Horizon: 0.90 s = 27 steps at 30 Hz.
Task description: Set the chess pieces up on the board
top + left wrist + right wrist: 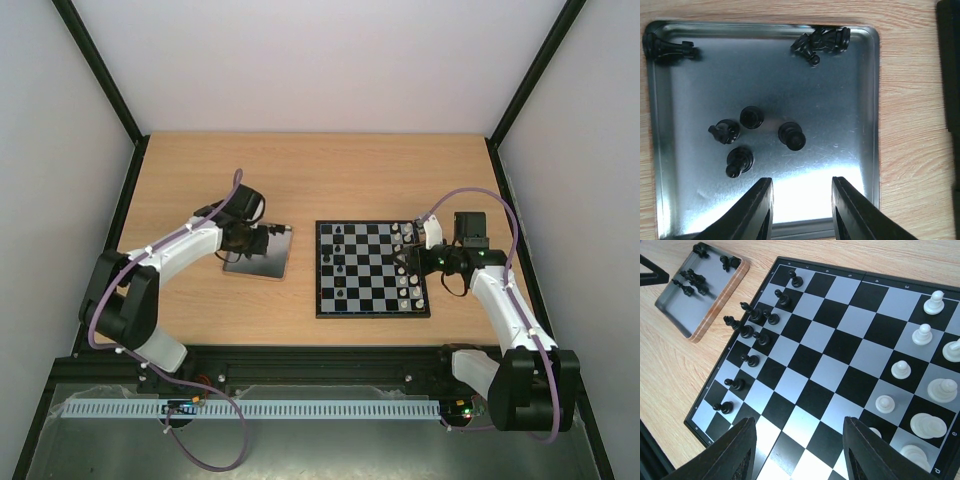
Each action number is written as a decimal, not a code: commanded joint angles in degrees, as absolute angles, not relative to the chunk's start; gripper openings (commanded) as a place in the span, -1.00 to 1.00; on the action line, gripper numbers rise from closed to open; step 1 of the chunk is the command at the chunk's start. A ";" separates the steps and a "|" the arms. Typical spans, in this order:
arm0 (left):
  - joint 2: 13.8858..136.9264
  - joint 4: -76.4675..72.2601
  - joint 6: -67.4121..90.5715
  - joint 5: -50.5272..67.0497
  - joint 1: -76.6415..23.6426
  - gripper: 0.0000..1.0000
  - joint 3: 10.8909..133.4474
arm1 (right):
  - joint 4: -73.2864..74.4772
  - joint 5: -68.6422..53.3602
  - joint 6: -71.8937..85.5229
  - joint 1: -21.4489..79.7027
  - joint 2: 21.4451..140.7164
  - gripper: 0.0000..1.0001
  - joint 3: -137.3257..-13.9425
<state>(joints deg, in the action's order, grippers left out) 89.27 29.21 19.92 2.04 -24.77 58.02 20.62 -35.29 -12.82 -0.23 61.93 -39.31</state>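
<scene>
Several black chess pieces are in the shiny metal tray: a few upright in the middle, one lying in the far left corner, a small heap in the far right corner. My left gripper hangs open and empty over the tray's near edge. The board holds several black pieces along its left side. My right gripper is open and empty above the board's near squares. In the top view the left gripper is over the tray, the right gripper over the board's right side.
White pieces stand along the board's right side, close to my right fingers. The tray lies left of the board on the wooden table. Black frame rails run along the table's sides and near edge.
</scene>
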 commanded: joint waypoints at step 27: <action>93.92 26.24 15.56 5.84 -28.58 -0.37 63.44 | 20.55 -35.52 -13.02 0.00 63.06 -0.03 -38.84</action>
